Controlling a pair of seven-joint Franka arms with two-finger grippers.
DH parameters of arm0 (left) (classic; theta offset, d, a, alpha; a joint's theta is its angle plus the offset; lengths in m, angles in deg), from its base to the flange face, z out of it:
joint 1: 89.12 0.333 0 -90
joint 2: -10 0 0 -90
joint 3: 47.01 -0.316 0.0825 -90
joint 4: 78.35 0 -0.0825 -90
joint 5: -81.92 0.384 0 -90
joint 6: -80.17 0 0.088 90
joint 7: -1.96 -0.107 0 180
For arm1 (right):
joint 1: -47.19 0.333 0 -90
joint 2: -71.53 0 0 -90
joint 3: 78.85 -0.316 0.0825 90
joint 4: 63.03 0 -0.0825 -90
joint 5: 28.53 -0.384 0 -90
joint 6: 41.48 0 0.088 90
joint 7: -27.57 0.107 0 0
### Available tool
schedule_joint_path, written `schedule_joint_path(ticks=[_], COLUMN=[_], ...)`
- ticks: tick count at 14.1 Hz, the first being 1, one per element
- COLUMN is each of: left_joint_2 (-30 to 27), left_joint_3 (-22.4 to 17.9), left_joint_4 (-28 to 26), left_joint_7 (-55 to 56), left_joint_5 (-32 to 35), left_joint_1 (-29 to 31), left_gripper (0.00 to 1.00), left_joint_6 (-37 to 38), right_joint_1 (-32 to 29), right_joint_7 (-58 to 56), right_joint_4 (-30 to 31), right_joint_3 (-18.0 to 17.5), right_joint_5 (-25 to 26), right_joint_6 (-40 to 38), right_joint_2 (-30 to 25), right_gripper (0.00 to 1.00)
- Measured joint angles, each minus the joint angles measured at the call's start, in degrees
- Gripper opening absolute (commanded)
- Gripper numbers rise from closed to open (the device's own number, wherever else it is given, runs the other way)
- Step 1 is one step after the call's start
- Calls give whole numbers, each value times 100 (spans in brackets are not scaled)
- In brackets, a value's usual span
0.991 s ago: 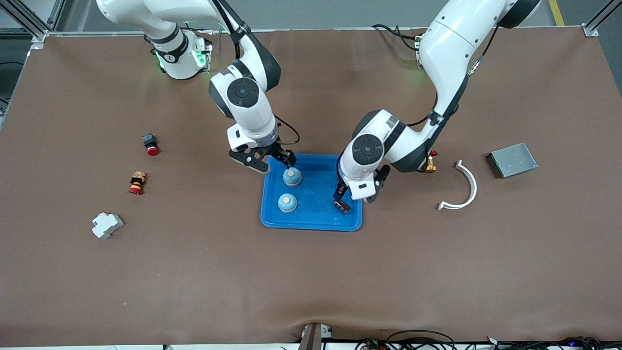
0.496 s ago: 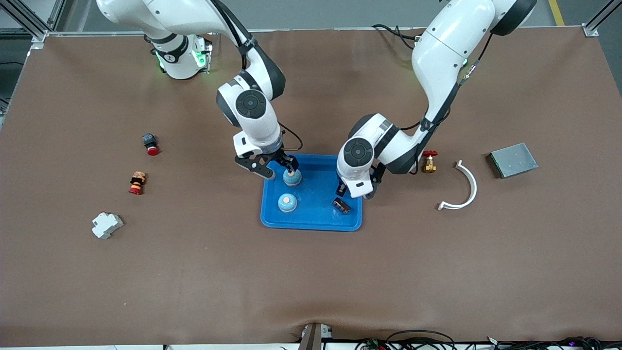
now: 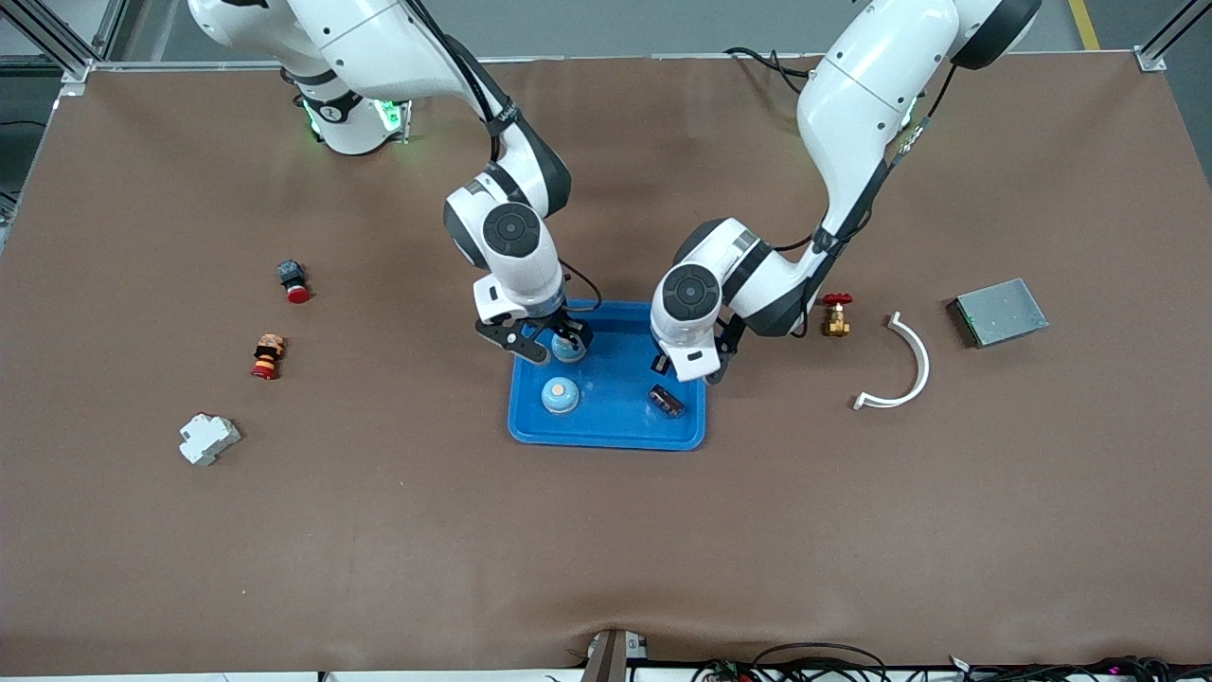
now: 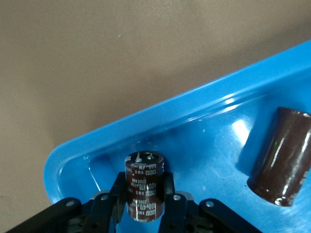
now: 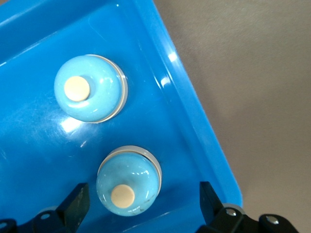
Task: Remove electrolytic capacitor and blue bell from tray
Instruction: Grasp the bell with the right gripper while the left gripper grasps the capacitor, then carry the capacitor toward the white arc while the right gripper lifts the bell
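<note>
- Your left gripper (image 4: 145, 206) hung over the blue tray (image 3: 620, 431), at the tray's edge toward the left arm's end of the desk (image 3: 606, 549), its jaws clamped on a capacitor (image 4: 144, 191).
- A second capacitor (image 3: 666, 401) lay in the tray, nearer the front camera.
- Your right gripper (image 5: 141, 213) sat over one bell (image 5: 128, 183) with jaws spread wide; the other bell (image 3: 560, 395) stood nearer the camera.

Right pincer (image 3: 552, 339) now lower over bell (image 3: 566, 349)
</note>
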Motion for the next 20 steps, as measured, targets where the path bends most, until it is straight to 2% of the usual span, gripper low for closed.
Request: schedule_joint_path(ticks=[2, 5, 8, 11, 12, 13, 14, 15, 16, 20], left_joint_2=[-58, -435, -970, -1309, -1379, -1430, -1465, -1479, -1480, -1482], left_joint_3=[-23, -140, -161, -183, -190, -193, -193, -194, -194, -185], left_joint_4=[20, 73, 83, -28, -132, -255, -397, -542, -703, -1437], left_joint_7=[6, 6, -33, -544, -874, -1241, -1586, -1872, -2083, -2210], left_joint_5=[1, 211, 378, 605, 640, 649, 652, 652, 661, 951], left_joint_1=[25, 179, 514, 1011, 1269, 1564, 1872, 2155, 2400, 2703], left_gripper=[0, 0, 0, 0, 0, 0, 0, 0, 0, 0], left_joint_6=[40, 168, 464, 866, 889, 892, 891, 881, 826, 412], right_joint_1=[48, 83, 90, 94, 96, 96, 97, 99, 102, 118], right_joint_7=[38, 86, 114, 119, 119, 119, 120, 120, 120, 123], right_joint_4=[-98, -221, -313, -351, -367, -386, -408, -430, -448, -602], right_joint_3=[0, 2, 5, 7, 8, 9, 9, 9, 9, 9], right_joint_5=[0, 0, 2, 3, 4, 5, 6, 6, 7, 6], right_joint_6=[0, 0, 0, -1, -1, -1, -1, -1, 0, -68], right_joint_2=[116, 254, 354, 414, 444, 477, 506, 528, 540, 557], right_gripper=[100, 100, 100, 100, 93, 80, 59, 23, 0, 0])
